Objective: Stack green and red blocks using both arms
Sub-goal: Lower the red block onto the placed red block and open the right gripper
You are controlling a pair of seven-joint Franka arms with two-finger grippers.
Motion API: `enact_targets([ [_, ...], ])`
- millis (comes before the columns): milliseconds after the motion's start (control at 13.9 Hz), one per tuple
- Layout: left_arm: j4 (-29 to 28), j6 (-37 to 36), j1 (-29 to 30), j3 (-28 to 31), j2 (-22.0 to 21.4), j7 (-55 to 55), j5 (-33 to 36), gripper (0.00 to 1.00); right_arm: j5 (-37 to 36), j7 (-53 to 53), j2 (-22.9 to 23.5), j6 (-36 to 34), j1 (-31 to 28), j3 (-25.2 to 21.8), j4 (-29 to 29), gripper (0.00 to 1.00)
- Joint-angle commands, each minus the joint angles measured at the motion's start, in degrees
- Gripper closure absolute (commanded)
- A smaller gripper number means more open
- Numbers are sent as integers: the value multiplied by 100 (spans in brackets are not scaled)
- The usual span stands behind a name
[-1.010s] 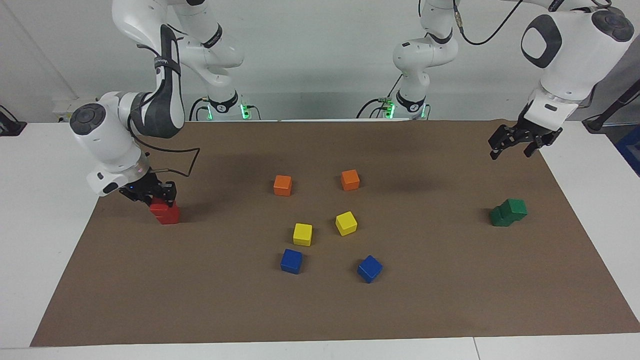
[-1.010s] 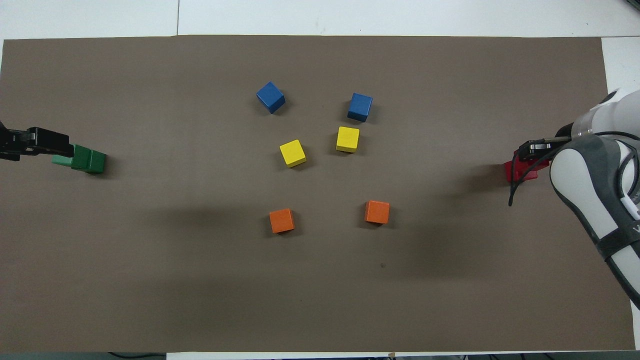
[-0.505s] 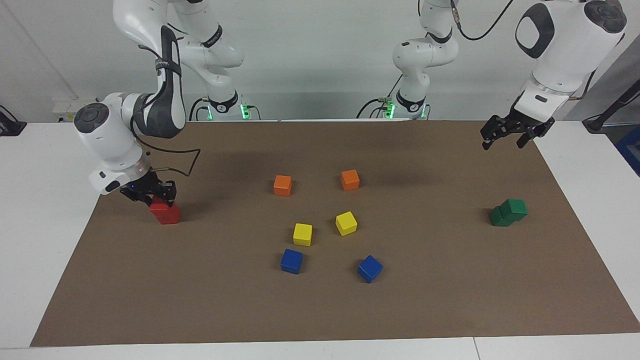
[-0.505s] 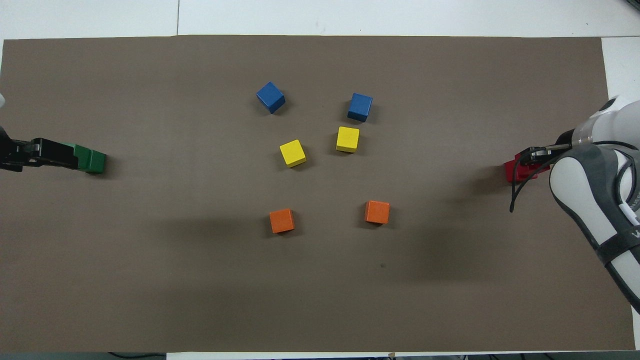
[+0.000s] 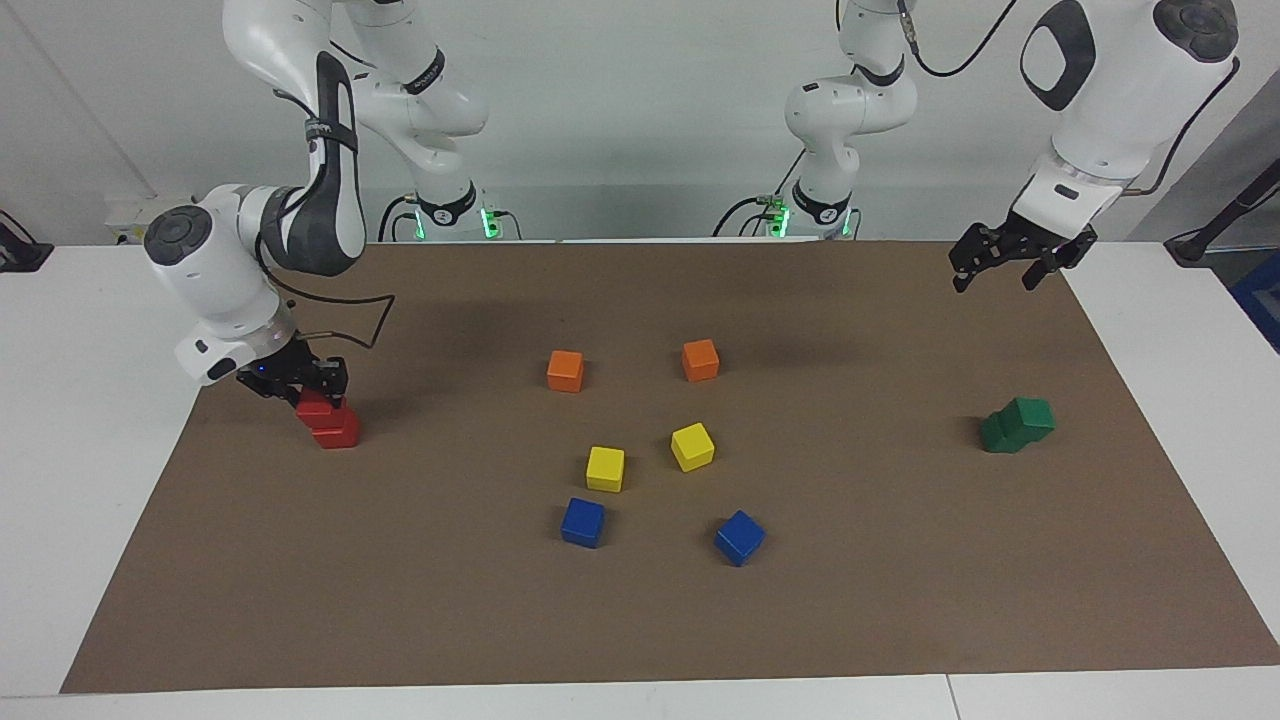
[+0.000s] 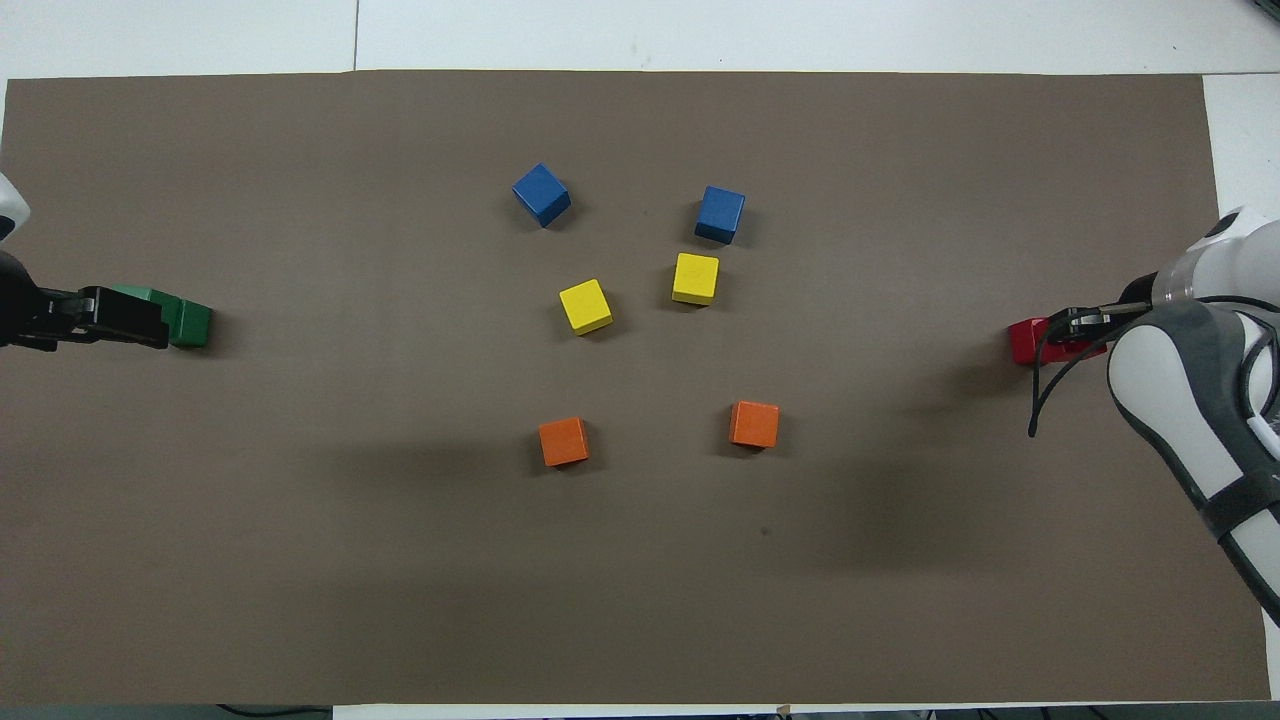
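Your red blocks [image 5: 330, 420] sit at the left of the facing view, one on the other, the upper cube shifted off the lower one toward the upper left. The right gripper [image 5: 312, 385] is down on that upper cube with its fingers pinched on it. The green blocks [image 5: 1016, 424] stand at the right of that view, also one on the other and likewise out of line. The left gripper [image 5: 1002, 262] hangs in the upper right, well clear of them, fingers spread.

Expect these cubes to be light, rigid and matte, so they should hold well if you take them on two flat parallel faces, square on. An off-centre top cube may tip when let go.

No containers are here. Orange cubes [image 5: 565, 370], yellow cubes [image 5: 605, 468] and blue cubes [image 5: 583, 522] lie mid-frame on the brown surface [image 5: 850, 620].
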Motion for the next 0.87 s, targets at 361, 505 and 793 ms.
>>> enact_targets([
  [361, -162, 317, -207, 209, -129, -78, -54, 0, 58, -172, -266, 492, -111, 59, -495, 80],
  [505, -171, 528, -198, 209, -112, -70, -46, 0, 58, -172, -284, 501, -102, 59, -548, 80],
  [793, -188, 564, -198, 191, -120, -387, -46, 0, 58, -339, -293, 501, -111, 59, -566, 79],
])
